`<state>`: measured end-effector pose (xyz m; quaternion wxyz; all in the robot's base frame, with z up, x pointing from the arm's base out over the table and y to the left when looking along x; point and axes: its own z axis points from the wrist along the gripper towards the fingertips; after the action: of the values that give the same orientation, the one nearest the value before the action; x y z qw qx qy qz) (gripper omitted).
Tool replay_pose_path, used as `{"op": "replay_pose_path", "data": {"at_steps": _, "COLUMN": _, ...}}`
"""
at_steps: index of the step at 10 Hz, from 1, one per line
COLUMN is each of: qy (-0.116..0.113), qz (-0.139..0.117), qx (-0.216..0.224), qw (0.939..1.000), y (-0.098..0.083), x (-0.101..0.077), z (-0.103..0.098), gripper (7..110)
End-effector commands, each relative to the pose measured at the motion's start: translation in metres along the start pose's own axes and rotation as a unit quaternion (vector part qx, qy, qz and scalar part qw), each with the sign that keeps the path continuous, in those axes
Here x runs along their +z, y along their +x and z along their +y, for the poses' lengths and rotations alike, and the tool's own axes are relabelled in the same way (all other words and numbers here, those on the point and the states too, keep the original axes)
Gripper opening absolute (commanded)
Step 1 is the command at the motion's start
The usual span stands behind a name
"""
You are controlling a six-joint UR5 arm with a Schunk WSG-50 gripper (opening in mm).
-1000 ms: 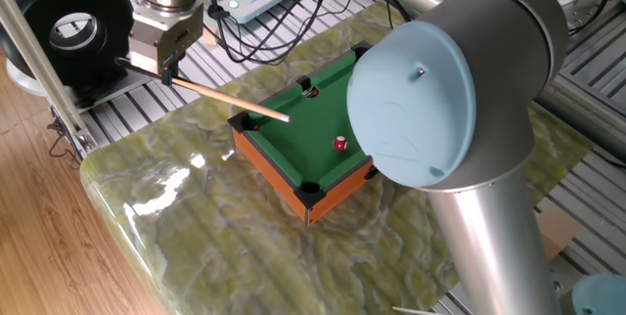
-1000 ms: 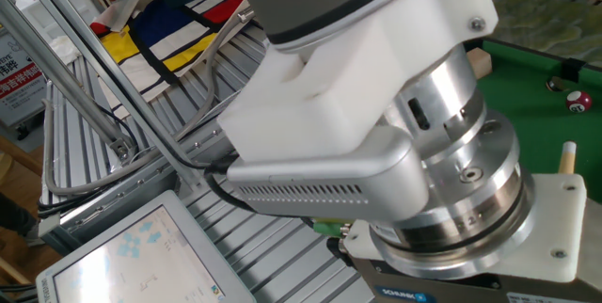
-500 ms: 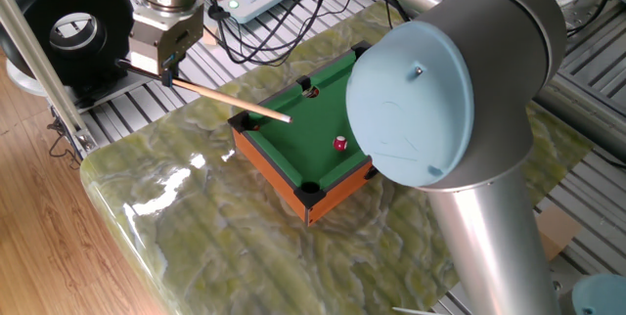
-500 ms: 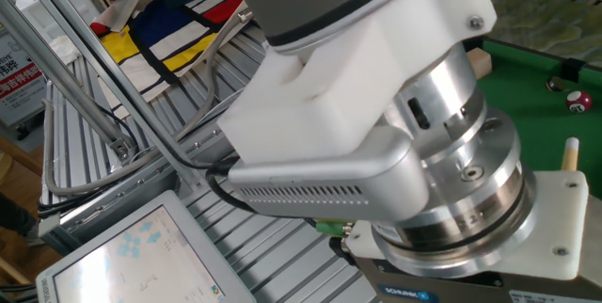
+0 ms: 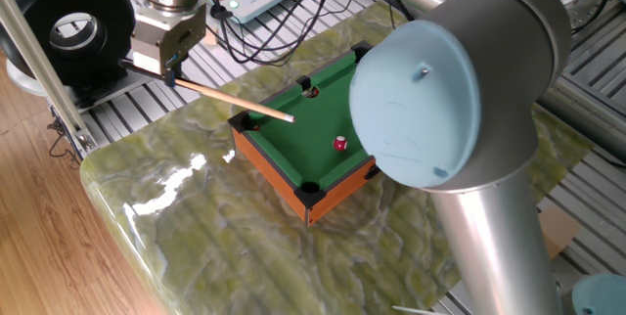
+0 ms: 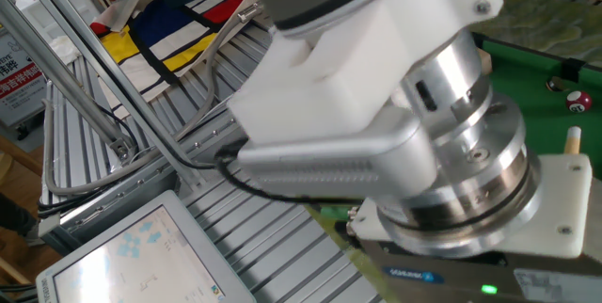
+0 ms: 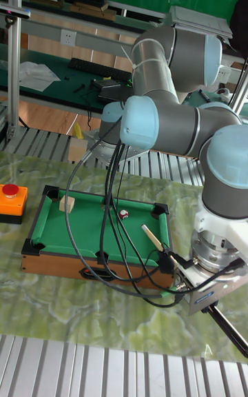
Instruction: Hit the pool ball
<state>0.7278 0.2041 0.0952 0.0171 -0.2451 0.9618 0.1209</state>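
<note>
The gripper (image 5: 168, 64) has its jaws clamped on a wooden cue stick (image 5: 235, 101), whose tip reaches over the green table's (image 5: 293, 144) felt, apparently well short of the pool ball (image 5: 340, 144) beyond it.

Even, bright indoor light fills all three views, with soft, faint shadows. In one fixed view a white glare patch sits on the glossy marble table (image 5: 166, 183) near its left edge, and the arm's big pale-blue joint cap (image 5: 416, 100) looms slightly soft. The other fixed view is mostly filled by the close, blurred wrist housing (image 6: 376, 134). The tall fixed view is sharp, its background dimmer.
</note>
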Motion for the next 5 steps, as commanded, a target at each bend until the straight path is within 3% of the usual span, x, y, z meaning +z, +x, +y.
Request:
{"op": "replay_pose_path", "data": {"at_steps": 1, "qy": -0.007, "qz": -0.004, "qx": -0.003, "qw": 1.0, "y": 0.031, "x": -0.006, "z": 0.007, "gripper": 7}}
{"op": "replay_pose_path", "data": {"at_steps": 3, "qy": -0.005, "qz": -0.006, "qx": -0.013, "qw": 0.9999, "y": 0.053, "x": -0.001, "z": 0.007, "gripper": 7}}
{"op": "replay_pose_path", "data": {"at_steps": 5, "qy": 0.004, "qz": -0.016, "qx": -0.016, "qw": 0.9997, "y": 0.062, "x": 0.012, "z": 0.003, "gripper": 7}}
